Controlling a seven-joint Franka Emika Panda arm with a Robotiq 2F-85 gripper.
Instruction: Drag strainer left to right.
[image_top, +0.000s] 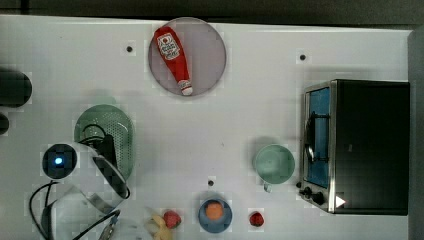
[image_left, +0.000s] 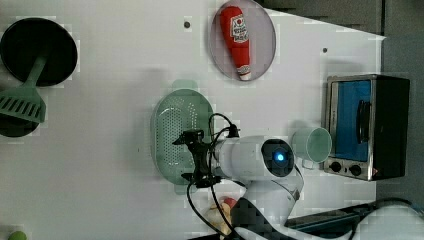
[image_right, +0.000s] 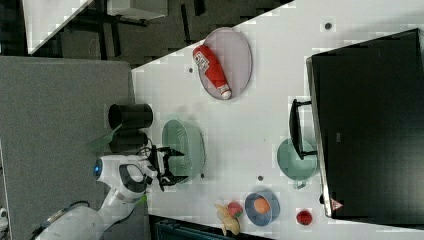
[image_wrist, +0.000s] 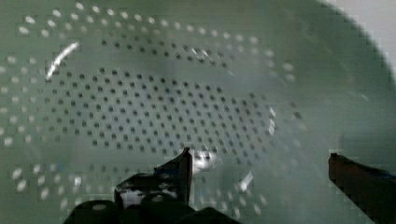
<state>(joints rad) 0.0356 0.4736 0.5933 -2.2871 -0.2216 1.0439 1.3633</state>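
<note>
- Perforated bowl of the strainer (image_wrist: 154, 102) sits right under your hand (image_wrist: 259, 163), fingers spread wide, holding nothing.
- Strainer's long axis runs up-down in the top view; it lies on the bench (image_top: 280, 100) at the top view's left.

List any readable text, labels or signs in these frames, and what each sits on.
Ketchup bottle on the plate: white label with print, too blurred to read.
Toaster oven: a white triangle mark at its front corner in the top view, a red-edged triangle sticker in the right view; no legible words.
Nothing else carries text.
</note>
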